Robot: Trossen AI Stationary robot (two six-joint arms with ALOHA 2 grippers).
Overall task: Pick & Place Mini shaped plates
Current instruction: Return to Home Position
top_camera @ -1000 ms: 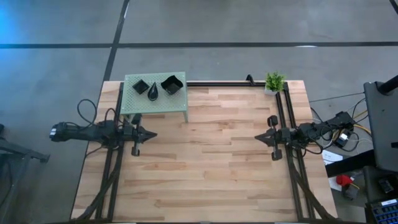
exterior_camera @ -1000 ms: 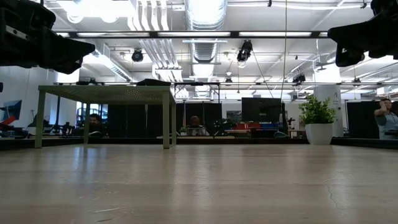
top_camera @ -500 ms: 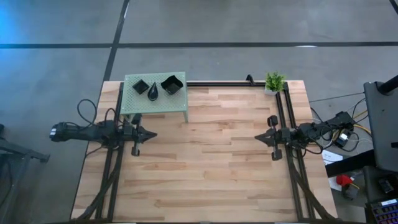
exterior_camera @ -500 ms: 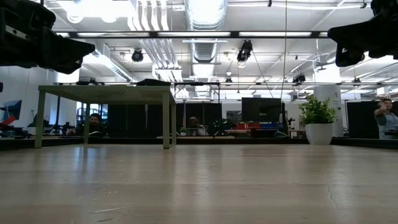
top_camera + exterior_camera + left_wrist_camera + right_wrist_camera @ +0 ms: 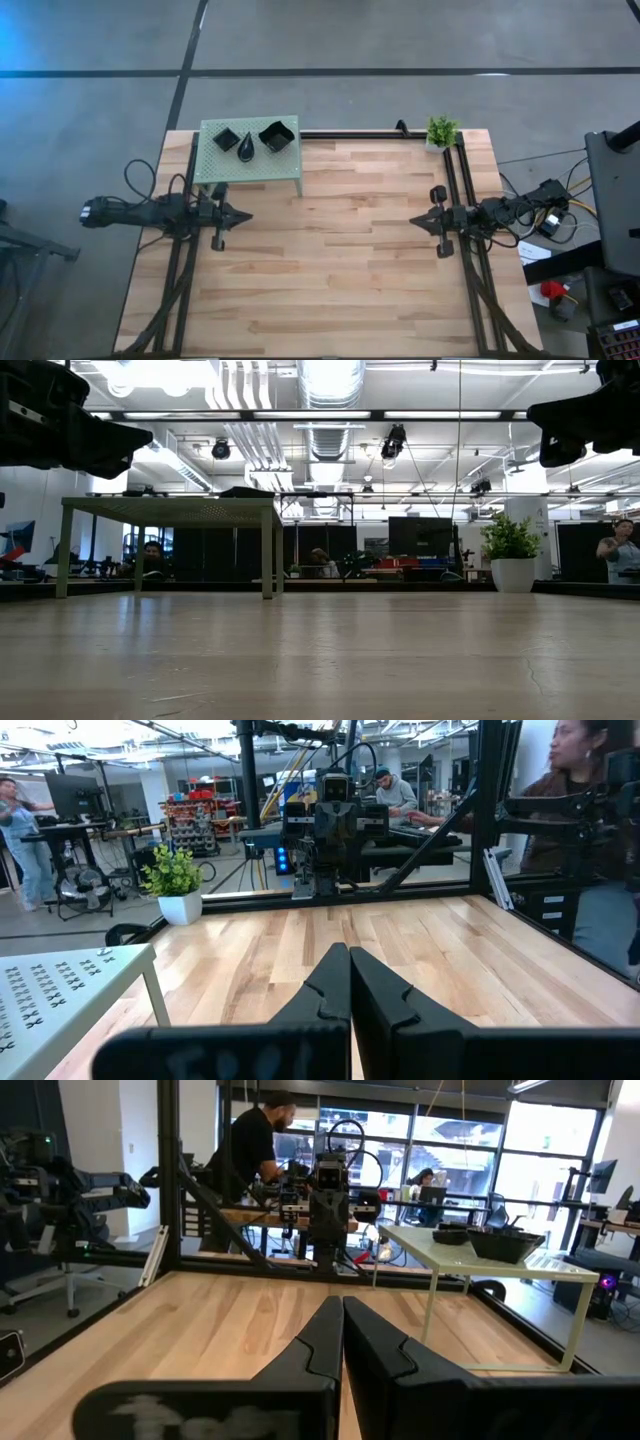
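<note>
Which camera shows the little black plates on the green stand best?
The high view: it looks straight down on the small black plates on the perforated green stand, showing three separate shapes. The right wrist view shows them side-on. The low view shows just a dark hump. The left wrist view shows only the stand's corner.

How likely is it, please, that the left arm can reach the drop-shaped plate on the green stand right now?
Probably yes: the left gripper, shut and empty, sits close to the stand; the plate lies uncovered on top.
</note>
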